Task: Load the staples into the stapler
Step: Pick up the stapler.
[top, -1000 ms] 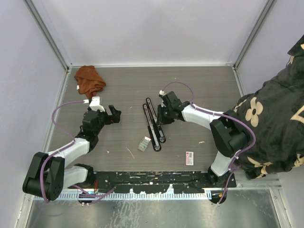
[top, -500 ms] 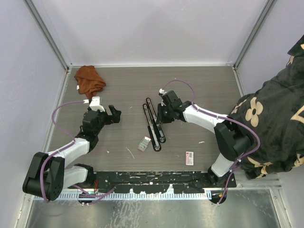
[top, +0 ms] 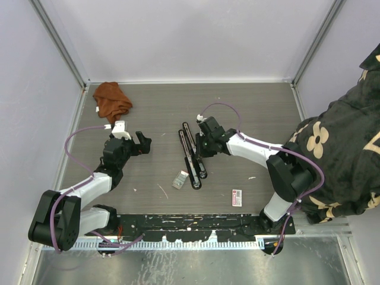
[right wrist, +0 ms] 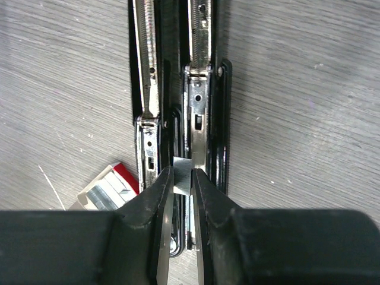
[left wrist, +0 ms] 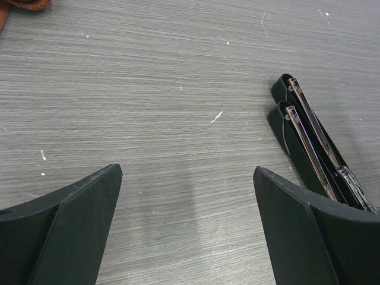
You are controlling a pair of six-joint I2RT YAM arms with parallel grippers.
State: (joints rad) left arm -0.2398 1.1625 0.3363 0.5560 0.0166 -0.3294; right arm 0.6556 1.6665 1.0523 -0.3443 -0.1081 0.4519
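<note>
The desk (top: 255,113) is enclosed by upright wall panels (top: 190,35) at the far edge and on both sides. Open surface lies across the far half and the right side. A brown cloth (top: 111,99) occupies the far left corner.

Two black staplers (top: 191,155) lie opened flat, side by side, at mid-desk. The right fingers (right wrist: 155,208), nearly closed, pinch a short silvery-grey staple strip (right wrist: 181,183) over the metal channel of one stapler. The grey staple tray (right wrist: 104,195), red at one edge, lies just beside the staplers. The red-and-white box (top: 237,198) lies apart, near the right arm's base.

The left fingers (left wrist: 77,231) are spread wide, holding nothing, over bare desk.
</note>
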